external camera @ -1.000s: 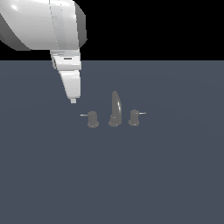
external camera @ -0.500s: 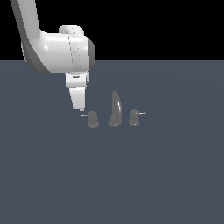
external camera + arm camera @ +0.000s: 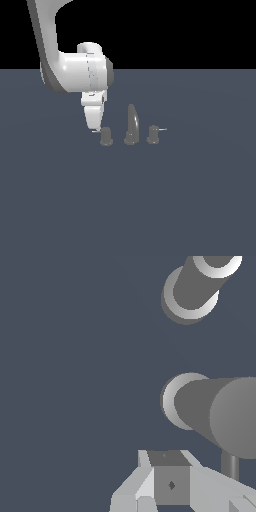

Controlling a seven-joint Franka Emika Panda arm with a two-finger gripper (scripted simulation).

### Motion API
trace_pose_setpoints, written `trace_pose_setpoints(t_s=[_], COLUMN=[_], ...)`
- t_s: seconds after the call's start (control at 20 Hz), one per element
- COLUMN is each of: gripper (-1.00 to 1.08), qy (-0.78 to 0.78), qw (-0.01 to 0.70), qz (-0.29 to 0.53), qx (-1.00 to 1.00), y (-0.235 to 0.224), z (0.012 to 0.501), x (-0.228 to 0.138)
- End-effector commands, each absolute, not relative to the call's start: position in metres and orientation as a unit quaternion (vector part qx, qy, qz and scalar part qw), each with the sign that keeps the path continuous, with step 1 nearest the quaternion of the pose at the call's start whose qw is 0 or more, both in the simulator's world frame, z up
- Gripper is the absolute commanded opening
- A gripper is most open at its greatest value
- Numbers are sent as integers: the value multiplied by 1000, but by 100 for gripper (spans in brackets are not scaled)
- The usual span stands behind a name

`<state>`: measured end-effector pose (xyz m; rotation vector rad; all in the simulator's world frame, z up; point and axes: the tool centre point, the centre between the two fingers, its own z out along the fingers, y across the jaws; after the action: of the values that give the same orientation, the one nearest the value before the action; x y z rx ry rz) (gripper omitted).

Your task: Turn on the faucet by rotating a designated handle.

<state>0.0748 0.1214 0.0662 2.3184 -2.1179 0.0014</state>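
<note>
Flat slate-blue floor (image 3: 190, 200); black backdrop (image 3: 190, 30) above horizon

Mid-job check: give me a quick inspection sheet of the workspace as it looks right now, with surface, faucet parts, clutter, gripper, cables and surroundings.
Surface: flat dark grey-blue floor, no marks seen.
Faucet: three dark grey pieces in a row, all upright: tall curved spout in the middle, a squat knob on each side.
Handle: knob on the exterior view's left, thin pale lever jutting away from the spout.
Twin knob: on the exterior view's right, lever pointing away from the spout, untouched.
Clutter: nothing seen.
Gripper: fingertips low beside the handle's lever; contact cannot be told, nor whether it is open or shut.
Cables: nothing seen.
Surroundings: black background above the floor.
</note>
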Motion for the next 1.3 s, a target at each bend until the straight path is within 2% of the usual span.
trace_pose_setpoints(t_s=[0.0,0.25,0.75,0.85,1.25], gripper=[-100,-100,-100,-100,-100], qy=[-678,-678,-679,-681,-680], qw=[0,1,0,-3,-2], qz=[1,0,0,3,2], qx=[735,735,734,732,733], y=[121,120,135,130,126], z=[64,64,64,64,64], x=[77,77,47,54,30])
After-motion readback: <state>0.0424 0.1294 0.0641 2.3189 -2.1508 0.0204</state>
